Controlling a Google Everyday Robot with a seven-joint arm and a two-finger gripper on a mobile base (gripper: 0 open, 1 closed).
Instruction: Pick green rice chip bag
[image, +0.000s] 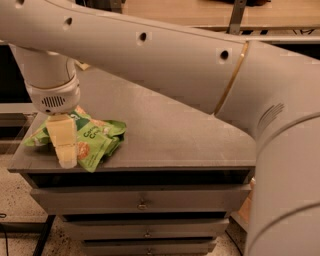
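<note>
Grey tabletop (180, 135) over a stack of drawers (145, 200), and my own pale arm (165, 55) sweeps across the top of the view. There's my gripper (65, 156), down at the front left corner, right over the green rice chip bag (97, 137). The bag lies crumpled on the top, partly behind the gripper. Most of it spills out toward 3 o'clock, with a small tail poking out at 9. Its long axis runs 9 to 3, label up, orange chip pictures showing. Gripper parted or closed? I can't tell from here. It's a tight spot: the bag's left tip sits near the left edge, and its lower corner is close to the front edge at 6. Bare grey top stretches from 1 through 3 o'clock.
</note>
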